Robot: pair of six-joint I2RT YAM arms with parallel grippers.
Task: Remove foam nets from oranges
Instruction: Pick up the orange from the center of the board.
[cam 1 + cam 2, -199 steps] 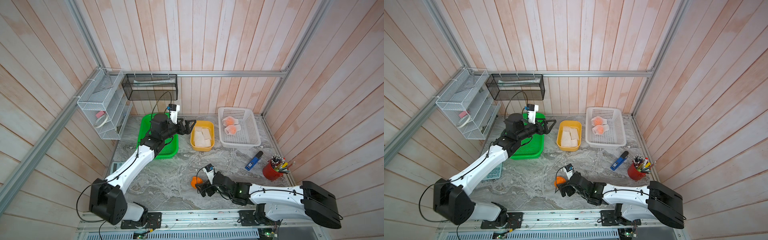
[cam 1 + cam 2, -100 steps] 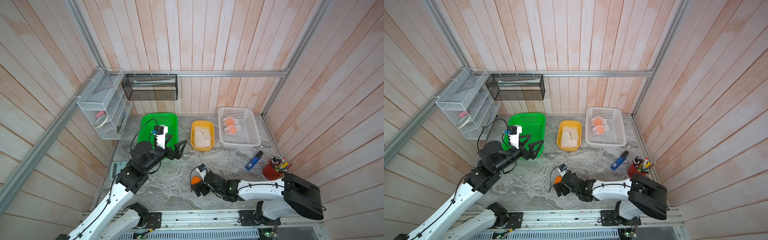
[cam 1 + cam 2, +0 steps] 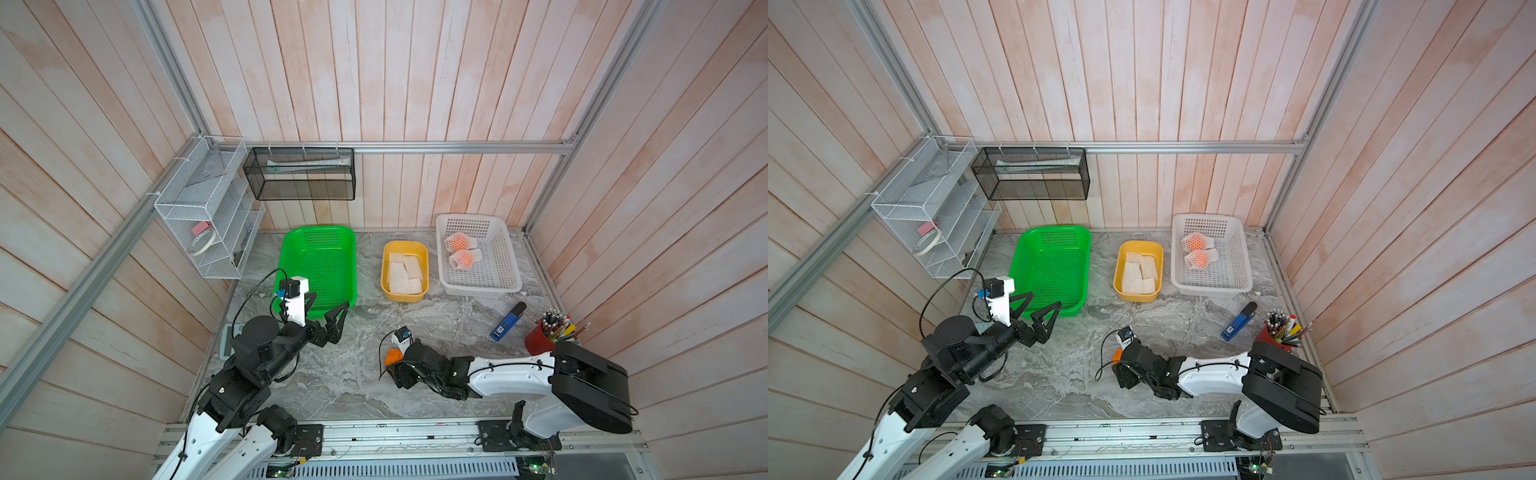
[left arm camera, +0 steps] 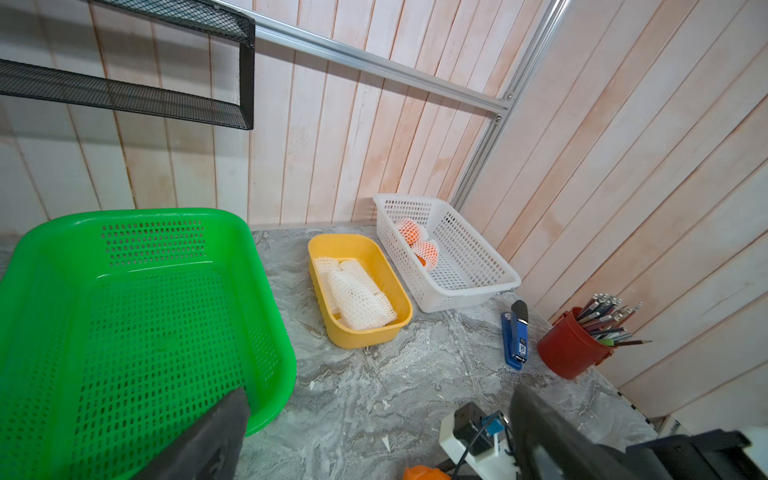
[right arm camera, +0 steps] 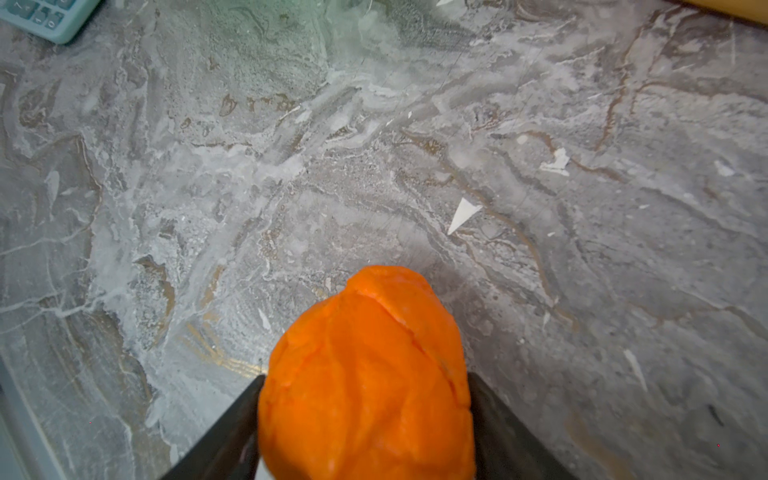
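Right tool (image 5: 365, 419) pinching bare dimpled orange (image 5: 368, 374), left tool (image 3: 322, 309) spread wide, veined grey marble tabletop (image 5: 374, 166).

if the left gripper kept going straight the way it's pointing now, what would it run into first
Probably the wooden back wall, ahead of the open left gripper; the green basket sits beside that line. Depth is uncertain.

The grey marble table (image 3: 357, 386) carries a green basket (image 3: 320, 266), yellow tub (image 3: 405, 296), white basket (image 3: 478, 286), stapler (image 3: 507, 322) and red pencil cup (image 3: 538, 340).
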